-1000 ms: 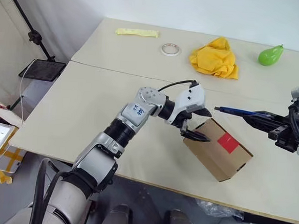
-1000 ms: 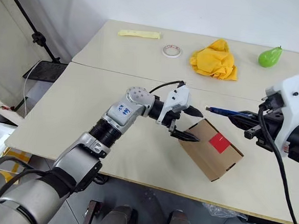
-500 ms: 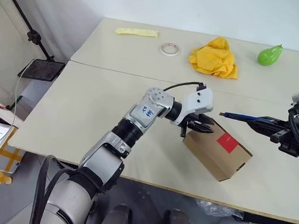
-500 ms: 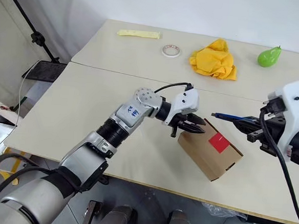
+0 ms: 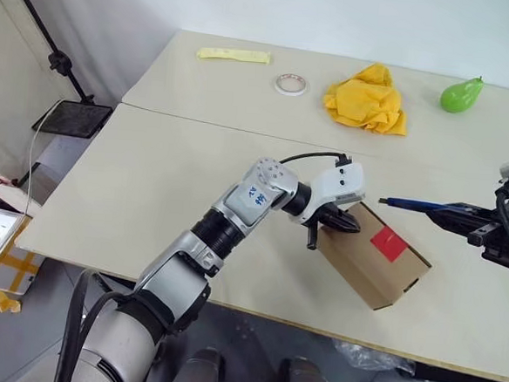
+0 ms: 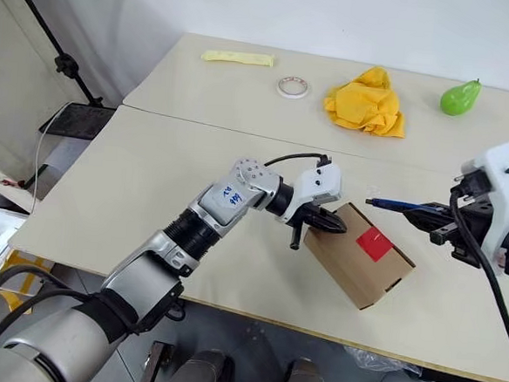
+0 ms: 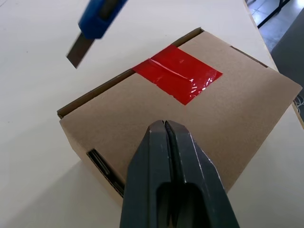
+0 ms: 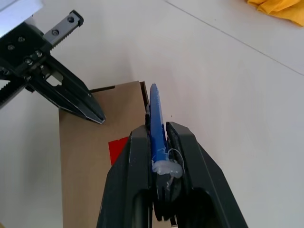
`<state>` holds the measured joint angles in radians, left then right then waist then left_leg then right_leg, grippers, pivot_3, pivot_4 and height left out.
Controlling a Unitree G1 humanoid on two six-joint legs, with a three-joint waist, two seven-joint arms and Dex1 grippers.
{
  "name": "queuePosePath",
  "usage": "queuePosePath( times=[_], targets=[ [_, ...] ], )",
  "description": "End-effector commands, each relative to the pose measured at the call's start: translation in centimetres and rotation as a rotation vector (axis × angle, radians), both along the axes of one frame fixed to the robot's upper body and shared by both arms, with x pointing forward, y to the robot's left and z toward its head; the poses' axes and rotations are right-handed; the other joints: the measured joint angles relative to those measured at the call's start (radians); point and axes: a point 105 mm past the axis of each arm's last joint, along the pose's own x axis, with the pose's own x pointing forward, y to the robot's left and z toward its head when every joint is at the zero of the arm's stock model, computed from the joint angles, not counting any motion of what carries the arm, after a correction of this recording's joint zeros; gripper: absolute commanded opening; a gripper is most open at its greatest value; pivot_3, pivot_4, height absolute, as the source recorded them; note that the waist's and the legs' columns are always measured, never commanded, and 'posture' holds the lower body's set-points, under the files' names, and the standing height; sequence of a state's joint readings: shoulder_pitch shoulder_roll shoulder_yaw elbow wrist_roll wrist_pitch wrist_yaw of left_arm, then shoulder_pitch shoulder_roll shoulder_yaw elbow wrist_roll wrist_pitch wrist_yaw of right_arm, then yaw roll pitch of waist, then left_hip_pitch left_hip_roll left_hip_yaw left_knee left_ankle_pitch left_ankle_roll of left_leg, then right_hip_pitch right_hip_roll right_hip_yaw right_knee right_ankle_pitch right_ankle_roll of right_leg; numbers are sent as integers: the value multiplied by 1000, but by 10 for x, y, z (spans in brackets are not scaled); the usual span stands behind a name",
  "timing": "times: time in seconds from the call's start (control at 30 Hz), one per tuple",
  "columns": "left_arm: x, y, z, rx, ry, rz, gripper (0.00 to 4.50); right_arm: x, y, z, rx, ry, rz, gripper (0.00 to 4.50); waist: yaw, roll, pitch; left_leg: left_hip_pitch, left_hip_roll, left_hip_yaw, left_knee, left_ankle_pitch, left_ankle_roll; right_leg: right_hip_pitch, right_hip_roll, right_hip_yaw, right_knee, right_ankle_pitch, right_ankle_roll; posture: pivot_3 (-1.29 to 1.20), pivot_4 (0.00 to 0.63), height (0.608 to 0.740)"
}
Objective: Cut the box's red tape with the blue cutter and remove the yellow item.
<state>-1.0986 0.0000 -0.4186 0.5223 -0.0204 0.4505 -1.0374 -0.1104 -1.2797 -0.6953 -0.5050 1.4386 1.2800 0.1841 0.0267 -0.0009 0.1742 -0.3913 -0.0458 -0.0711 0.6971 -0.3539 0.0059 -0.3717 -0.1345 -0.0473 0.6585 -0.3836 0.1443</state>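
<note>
- Where the table's (image 5: 149,192) near edge runs across the lower half of the head views, the box (image 5: 373,267) lies just right of centre, turned at a slant, one end close to that edge.
- On the box's top face sits the red tape (image 5: 388,244), a small square at the lid's long edge; from the left wrist it (image 7: 178,73) looks smooth and uncut.
- Reaching in from the lower left, the left gripper (image 5: 335,225) has its two black fingers pressed together with nothing between them, their tips on the box's upper-left corner; in its own wrist view the fingers (image 7: 156,156) lie flat over the cardboard.
- At the right edge of the frame, the right gripper (image 6: 440,228) is clamped on the blue cutter (image 5: 419,204), which points left toward the box, level above the table and clear of the cardboard.
- Seen from the left wrist, the cutter's bare blade hangs in the upper left, beyond the box's far edge.
- Farther back, in the upper part of the frame, lie a pale yellow strip (image 5: 233,56), a ring of tape (image 5: 289,84), a crumpled orange-yellow cloth (image 5: 366,99) and a green pear (image 5: 460,94) at the far right.
</note>
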Motion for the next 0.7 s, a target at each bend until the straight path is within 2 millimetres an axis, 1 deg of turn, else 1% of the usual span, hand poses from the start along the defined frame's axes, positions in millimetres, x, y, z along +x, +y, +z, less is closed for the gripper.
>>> queuePosePath(
  times=[0.03, 0.2, 0.5, 0.7],
  targets=[
    [-5, -6, 6, 10, -25, -20, 19, 3, 3, 7, -6, -37, 26, 184, 0, 0, 0, 0, 0, 0, 0, 0, 0, 0, 0, 0, 0, 0, 0, 0, 150, 740],
    [-6, -6, 3, 37, -28, -26, 19, 6, 4, 4, -9, -28, 40, 184, 0, 0, 0, 0, 0, 0, 0, 0, 0, 0, 0, 0, 0, 0, 0, 0, 150, 740],
    [-10, -9, 26, 22, -54, -8, 19, 10, 3, 2, -20, -23, 47, 184, 0, 0, 0, 0, 0, 0, 0, 0, 0, 0, 0, 0, 0, 0, 0, 0, 150, 740],
    [-15, -5, 29, 36, -33, 17, 19, 12, 2, 2, -23, -21, 50, 184, 0, 0, 0, 0, 0, 0, 0, 0, 0, 0, 0, 0, 0, 0, 0, 0, 150, 740]
  ],
)
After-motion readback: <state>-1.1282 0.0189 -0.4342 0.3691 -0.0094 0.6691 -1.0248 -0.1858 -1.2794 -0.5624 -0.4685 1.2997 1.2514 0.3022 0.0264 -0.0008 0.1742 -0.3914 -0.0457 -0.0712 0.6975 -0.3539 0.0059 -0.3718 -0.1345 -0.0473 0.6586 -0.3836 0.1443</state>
